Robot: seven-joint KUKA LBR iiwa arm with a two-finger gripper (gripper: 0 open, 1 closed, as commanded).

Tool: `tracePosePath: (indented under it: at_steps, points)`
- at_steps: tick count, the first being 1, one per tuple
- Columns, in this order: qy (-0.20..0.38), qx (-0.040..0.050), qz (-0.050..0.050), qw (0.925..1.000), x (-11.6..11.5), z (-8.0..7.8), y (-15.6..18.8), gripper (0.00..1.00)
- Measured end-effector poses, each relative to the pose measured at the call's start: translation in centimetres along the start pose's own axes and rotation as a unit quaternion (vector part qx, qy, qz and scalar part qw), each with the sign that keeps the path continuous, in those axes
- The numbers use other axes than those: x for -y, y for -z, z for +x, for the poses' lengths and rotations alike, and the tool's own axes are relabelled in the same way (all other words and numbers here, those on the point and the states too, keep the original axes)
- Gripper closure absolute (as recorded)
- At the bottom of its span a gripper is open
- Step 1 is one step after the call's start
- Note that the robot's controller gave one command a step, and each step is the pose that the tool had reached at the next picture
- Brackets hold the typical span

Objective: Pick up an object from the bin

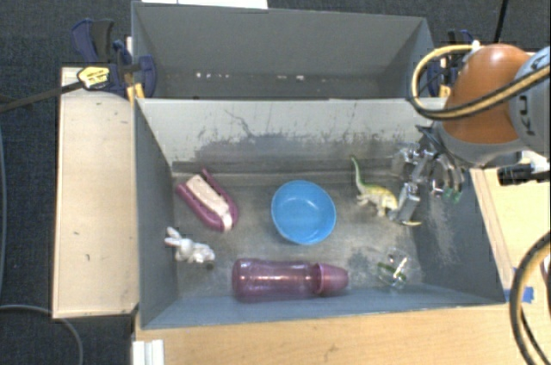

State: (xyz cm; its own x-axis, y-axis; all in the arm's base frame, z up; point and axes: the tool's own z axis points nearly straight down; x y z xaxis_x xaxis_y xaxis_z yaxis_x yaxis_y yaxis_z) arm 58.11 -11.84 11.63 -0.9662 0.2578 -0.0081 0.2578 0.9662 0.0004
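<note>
Dinosaur toy point(375, 197), small and yellow-green, stands in the grey bin point(284, 126) just right of the blue bowl point(303, 213). From the left side: a pink and purple brush point(207, 201) lies left of the bowl. A little white toy point(189, 248) sits left of the bowl and lower down. A purple bottle point(288, 279) lies on its side just below the bowl. Right of the bowl comes the dinosaur toy, then the pincer point(408, 205) just beside it on its right. I cannot tell if the pincer is open or closed. A tiny clear and green thing point(394, 269) lies down and right of the bowl.
</note>
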Motion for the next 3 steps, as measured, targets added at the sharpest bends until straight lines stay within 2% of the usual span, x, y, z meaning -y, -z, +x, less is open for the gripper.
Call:
tracePosePath:
  at_steps: [1,2,3]
  points:
    - [-0.031,-0.0056,0.0,0.9995,-1.5,0.5,-1.1,0.0]
    - [-0.068,0.0001,0.0,0.9977,-3.5,0.6,-1.0,0.0]
    - [-0.083,-0.0064,0.0,0.9965,-4.6,0.9,-4.8,0.0]
